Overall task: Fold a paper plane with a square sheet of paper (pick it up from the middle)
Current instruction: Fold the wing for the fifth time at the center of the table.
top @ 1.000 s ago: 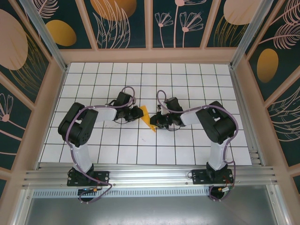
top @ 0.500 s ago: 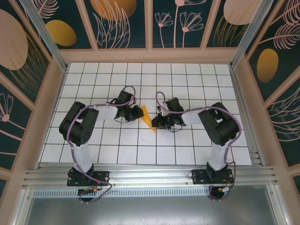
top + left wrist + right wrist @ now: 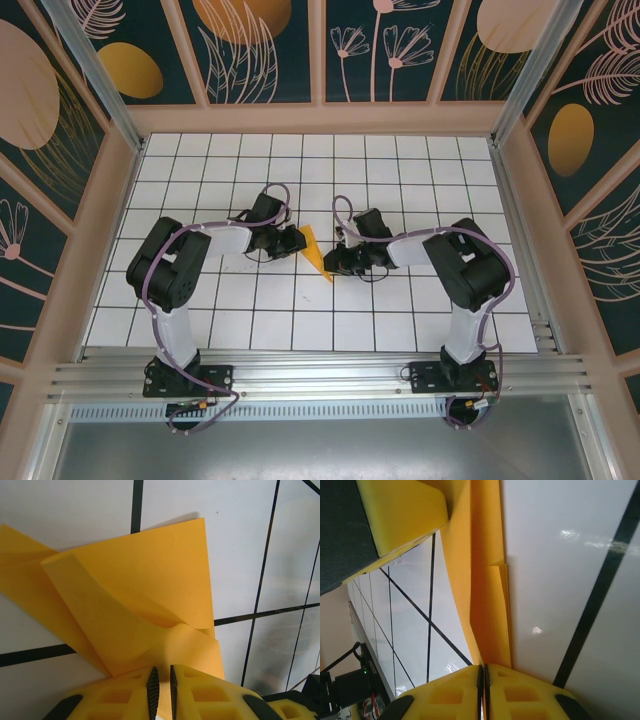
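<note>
- Centrally, sheet (image 3: 318, 253): orange-yellow paper, folded into a narrow creased wedge. It lies on the white gridded table (image 3: 300, 320), directly between the two grippers' fingertips and held by both.
- Left gripper (image 3: 161, 682): yellow fingers closed to a thin slit, pinching the sheet's nearest edge. Ahead of the fingertips the paper fans out in two overlapping layers. The upper layer is buckled just beyond the pads.
- Right gripper (image 3: 483, 680): fingers pressed together and clamped on the sheet's edge. From the fingertips a long folded strip runs straight ahead, with a shorter flap lying along its right side.
- Both grippers: low over the table, tips facing each other across the sheet.
</note>
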### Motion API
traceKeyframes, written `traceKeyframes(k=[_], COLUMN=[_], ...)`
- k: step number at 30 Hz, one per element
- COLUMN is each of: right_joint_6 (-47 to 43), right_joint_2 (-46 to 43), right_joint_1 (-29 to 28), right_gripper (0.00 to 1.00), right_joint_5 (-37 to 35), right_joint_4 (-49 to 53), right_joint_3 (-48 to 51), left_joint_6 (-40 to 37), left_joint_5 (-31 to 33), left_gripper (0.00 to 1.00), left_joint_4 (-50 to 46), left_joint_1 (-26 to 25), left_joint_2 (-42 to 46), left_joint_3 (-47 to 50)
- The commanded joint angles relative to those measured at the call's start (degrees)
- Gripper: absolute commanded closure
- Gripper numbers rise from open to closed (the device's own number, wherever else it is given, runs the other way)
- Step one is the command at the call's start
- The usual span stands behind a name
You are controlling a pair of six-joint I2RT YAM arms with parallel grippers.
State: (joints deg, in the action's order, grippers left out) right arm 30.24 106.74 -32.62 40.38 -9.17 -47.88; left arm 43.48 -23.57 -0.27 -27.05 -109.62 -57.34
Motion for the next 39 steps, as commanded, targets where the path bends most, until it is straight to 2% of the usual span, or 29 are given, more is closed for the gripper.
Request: traceKeyframes(k=[1,5,14,22,29,32,39], right_joint_6=[-2.0,-2.8,-2.7,-3.2,-2.7,-2.4,-1.4], right_joint_2=[-1.0,-1.0,-1.1,-4.7,-4.1,-6.7,-14.6], right_joint_1=[0.1,0.1,0.0,-1.3,-1.5,-1.5,-3.0], right_gripper=[0.85,0.86,0.97,0.90,0.93,0.92,0.82], right_joint_5=[-1.6,-1.7,-4.2,-5.2,-6.2,-6.8,-13.9], right_joint_4=[7.0,7.9,9.3,11.3,11.2,11.2,15.1], right_joint_3=[1.4,2.1,3.6,3.8,5.1,4.6,-0.5], left_joint_6=[-2.7,-2.8,-2.7,-2.7,-2.8,-2.9,-3.0], left_joint_5=[11.3,11.3,11.2,11.1,11.1,11.1,11.0], left_gripper=[0.80,0.80,0.80,0.81,0.81,0.81,0.81], left_joint_4=[-3.8,-3.8,-3.7,-3.6,-3.6,-3.6,-3.7], left_joint_1=[0.2,0.2,0.2,0.2,0.2,0.2,0.2], left_joint_2=[-7.0,-7.0,-7.1,-7.2,-7.2,-7.3,-7.5], left_joint_3=[1.9,2.0,2.0,2.0,2.0,2.0,1.9])
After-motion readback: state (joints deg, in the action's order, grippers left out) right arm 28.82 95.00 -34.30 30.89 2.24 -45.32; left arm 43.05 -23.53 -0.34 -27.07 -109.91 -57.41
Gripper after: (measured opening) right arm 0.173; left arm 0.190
